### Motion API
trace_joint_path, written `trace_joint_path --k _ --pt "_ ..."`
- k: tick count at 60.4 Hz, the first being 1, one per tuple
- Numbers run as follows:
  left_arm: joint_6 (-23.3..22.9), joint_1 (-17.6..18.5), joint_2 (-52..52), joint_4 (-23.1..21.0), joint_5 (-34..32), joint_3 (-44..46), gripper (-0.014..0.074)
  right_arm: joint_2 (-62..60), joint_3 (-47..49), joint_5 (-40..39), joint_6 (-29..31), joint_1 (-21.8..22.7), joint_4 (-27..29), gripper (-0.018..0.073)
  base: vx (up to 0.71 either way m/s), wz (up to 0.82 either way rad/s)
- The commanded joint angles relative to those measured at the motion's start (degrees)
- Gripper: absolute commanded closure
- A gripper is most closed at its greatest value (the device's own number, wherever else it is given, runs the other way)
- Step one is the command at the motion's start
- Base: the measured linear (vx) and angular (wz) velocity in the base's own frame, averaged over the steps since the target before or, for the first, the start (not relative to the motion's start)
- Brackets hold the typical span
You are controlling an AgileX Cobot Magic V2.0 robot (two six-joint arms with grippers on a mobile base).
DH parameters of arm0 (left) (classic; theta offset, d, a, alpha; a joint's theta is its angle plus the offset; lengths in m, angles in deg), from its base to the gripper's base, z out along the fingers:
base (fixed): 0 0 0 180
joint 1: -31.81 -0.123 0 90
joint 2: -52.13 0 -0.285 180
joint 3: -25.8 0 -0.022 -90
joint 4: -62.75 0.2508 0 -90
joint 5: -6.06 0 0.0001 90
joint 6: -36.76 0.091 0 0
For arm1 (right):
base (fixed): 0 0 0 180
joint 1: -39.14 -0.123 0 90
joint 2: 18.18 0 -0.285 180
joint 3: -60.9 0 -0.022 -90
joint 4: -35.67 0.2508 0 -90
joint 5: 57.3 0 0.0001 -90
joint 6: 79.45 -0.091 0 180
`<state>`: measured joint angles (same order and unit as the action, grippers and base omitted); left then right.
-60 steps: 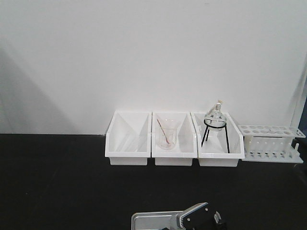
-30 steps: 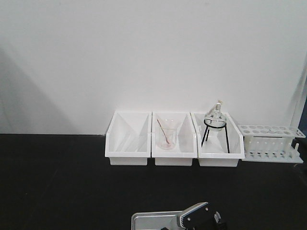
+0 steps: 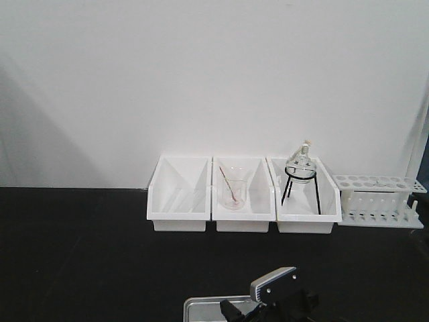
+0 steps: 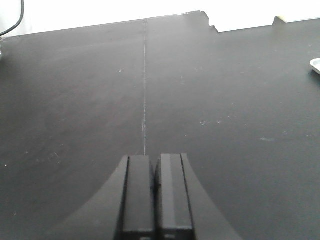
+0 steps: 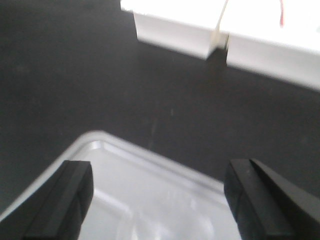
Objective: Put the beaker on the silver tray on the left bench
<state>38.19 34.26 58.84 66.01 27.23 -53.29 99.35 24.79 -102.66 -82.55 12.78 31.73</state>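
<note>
No clear sign of the beaker in any view. Maybe low on the silver tray (image 5: 125, 147); cannot tell. Spread wide over that tray, gripping nothing: the right fingers (image 5: 75, 195). Pressed shut on nothing, above bare black worktop (image 4: 75, 100): the left fingers (image 4: 140, 195).

Could go wrong from here: dropping straight down blind and knocking clear glass over, or bumping the tray rim and sliding the tray. Hard to spot clear glass on shiny metal, so easy to miss.

At the back by the wall: three white bins (image 3: 179, 201), a beaker with a red rod (image 3: 233, 191) in the middle one, a round flask (image 3: 300, 164) on a black stand in the right one, then a white tube rack (image 3: 379, 201). All well apart from the tray; nothing in the way. Easy to grab the red-rod one by mistake.
</note>
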Motion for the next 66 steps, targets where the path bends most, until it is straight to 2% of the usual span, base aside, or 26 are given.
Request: trace_joint_path --k 1,9,16,24,30,36,41,53,66 --pt "-0.1 0.4 -0.4 -0.2 -4.3 -1.1 0.0595 -6.5 1.3 -5.0 0.0 0.3 0.0 -0.0032 0.0 0.0" --pt "-0.1 0.4 -0.4 -0.2 -4.3 -1.1 0.0595 -13.7 1.3 -2.7 -1.9 0.1 0.0 -0.0012 0.0 0.0" --pt "-0.1 0.4 -0.4 -0.2 -4.3 -1.1 0.0595 -21.4 1.3 4.4 -3.4 0.1 0.0 0.008 0.0 0.0" --pt "-0.1 0.4 -0.4 -0.2 -4.3 -1.1 0.0595 -32.7 1.3 19.7 -3.4 0.1 0.0 0.0335 0.0 0.0" --pt "-0.1 0.4 -0.4 -0.2 -4.3 -1.1 0.0595 -41.7 1.3 34.3 -3.3 0.1 0.0 0.0574 0.0 0.0" --pt "-0.1 0.4 -0.4 -0.2 -4.3 -1.1 0.0595 -49.4 1.2 48.1 -3.2 0.1 -0.2 0.0575 0.0 0.0" --pt "-0.1 0.4 -0.4 -0.2 -4.3 -1.1 0.0595 -54.7 0.2 55.5 -3.2 0.1 -0.4 0.0575 0.0 0.0" --pt "-0.1 0.4 -0.4 -0.2 -4.3 -1.1 0.0595 -65.8 -5.4 61.8 -3.1 0.1 -0.4 0.0575 0.0 0.0" --pt "-0.1 0.4 -0.4 -0.2 -4.3 -1.1 0.0595 -73.2 -6.8 65.5 -3.1 0.1 -0.4 0.0573 0.0 0.0"
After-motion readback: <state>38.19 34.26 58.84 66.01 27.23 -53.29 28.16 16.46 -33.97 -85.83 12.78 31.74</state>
